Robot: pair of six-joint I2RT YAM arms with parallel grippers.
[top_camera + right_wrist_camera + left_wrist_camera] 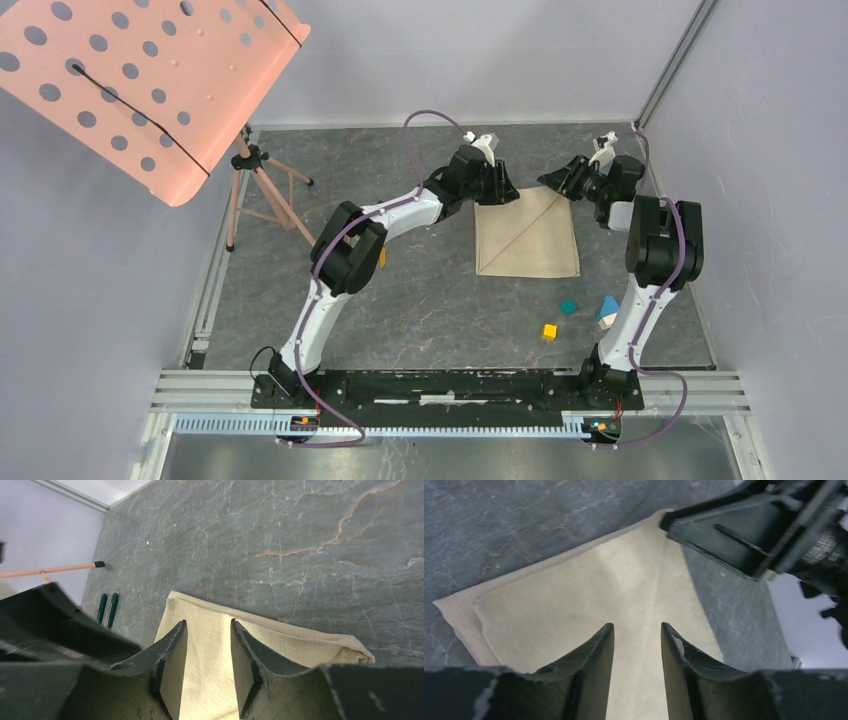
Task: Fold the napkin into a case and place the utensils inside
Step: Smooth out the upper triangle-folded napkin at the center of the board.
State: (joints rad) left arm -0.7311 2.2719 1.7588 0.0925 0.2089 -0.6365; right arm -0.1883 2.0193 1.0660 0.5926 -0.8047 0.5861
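Fingers of the left claw (637, 626) fill the bottom of my left wrist view. They stand partly apart, with nothing between them. Through the gap I see only the napkin (574, 610) below.

Right claw (208, 622): same picture. Its fingers are moderately parted, nothing is gripped, and beige cloth shows through the gap.

Napkin (527, 238): lies flat on the counter (430, 300), on the far half and right of centre. It is folded, with one diagonal line running from the far right corner to the near left corner. The left wrist view shows an upper layer sitting just inside a lower one, so a narrow border of cloth is left along two edges.

Claw positions from the top camera: the left claw (497, 185) is over the far left corner of the napkin and the right claw (560, 180) over the far right corner. They face each other across the far edge.

Utensils (102, 608): I see two dark green handles side by side on the counter, well left of the napkin and near a foot of the pink stand (255, 190). (The gold ends are hidden behind the left claw, so I cannot tell spoon from knife.)

Yellow cube (550, 330) and teal cube (568, 307) sit on the counter nearer the bases than the napkin, apart from it.
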